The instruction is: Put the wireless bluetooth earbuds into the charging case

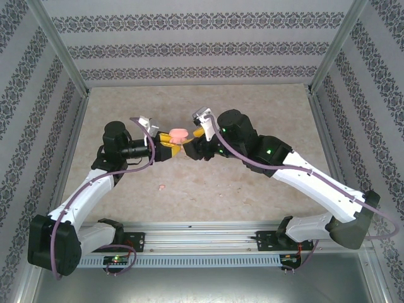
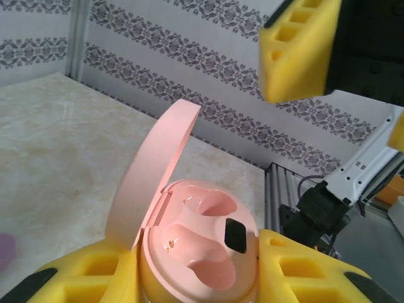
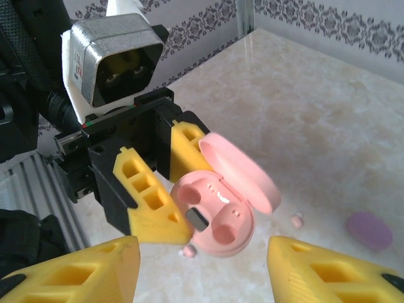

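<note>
1. Between the left claw's (image 2: 197, 273) yellow fingers sits the pink charging case (image 3: 218, 218), clamped at its base, with its lid (image 3: 243, 170) hinged up.
2. Right claw (image 3: 205, 271) faces the case from just in front, fingers spread apart.
3. Below the held case, two pale pink earbuds (image 3: 297, 221) lie on the table (image 3: 328, 126); a purple case (image 3: 369, 230) lies near one, apart from both claws.

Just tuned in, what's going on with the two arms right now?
The left gripper holds the pink charging case up off the table, with its lid flipped open and both wells empty. The right gripper faces it with its fingers apart and nothing between them. Two pink earbuds lie on the table below, and a purple case sits farther off.
</note>
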